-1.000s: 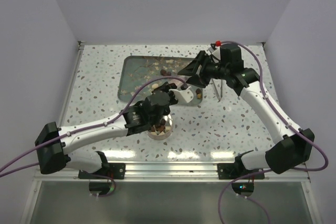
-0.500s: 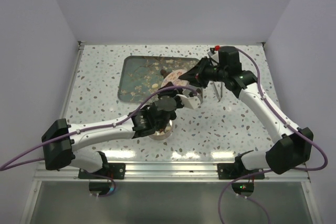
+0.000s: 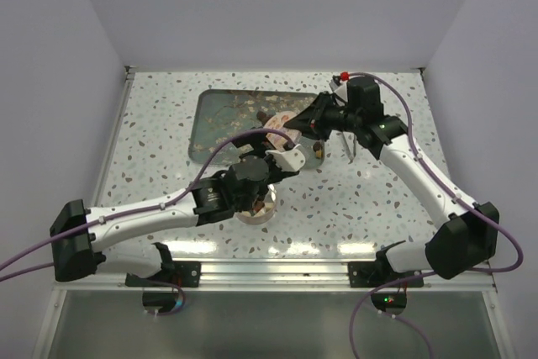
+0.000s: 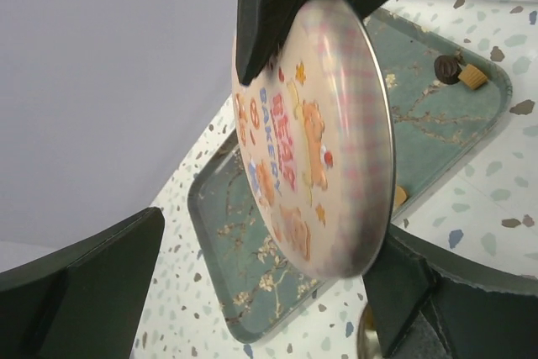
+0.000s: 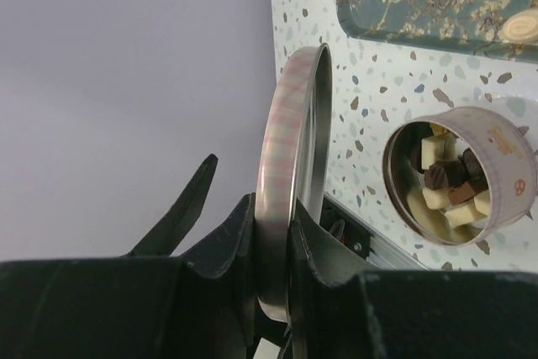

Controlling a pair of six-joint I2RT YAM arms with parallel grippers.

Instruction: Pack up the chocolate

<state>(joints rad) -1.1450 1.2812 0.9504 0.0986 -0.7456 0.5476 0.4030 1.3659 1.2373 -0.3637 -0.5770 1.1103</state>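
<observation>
The round tin (image 5: 504,153) stands open on the table, and chocolate (image 5: 445,184) in dark and cream pieces fills it. Its pink printed lid (image 4: 324,128) hangs on edge above the green tray (image 4: 244,241). My right gripper (image 5: 282,233) is shut on the lid's rim from above. My left gripper (image 4: 261,283) stands wide open around the lid's lower edge, its fingers apart from the lid. In the top view the lid (image 3: 273,124) sits between the right gripper (image 3: 298,124) and left gripper (image 3: 282,155). The left arm partly hides the tin (image 3: 259,209).
Two loose chocolate pieces (image 4: 460,71) lie in a corner of the floral tray (image 3: 214,124). Thin metal tongs lie beside the right forearm. The table's metal front rail (image 3: 269,271) runs in front of the tin.
The left gripper has opened and let go of the lid. The right gripper has moved in and shut on the lid's rim. The left arm has shifted slightly.
</observation>
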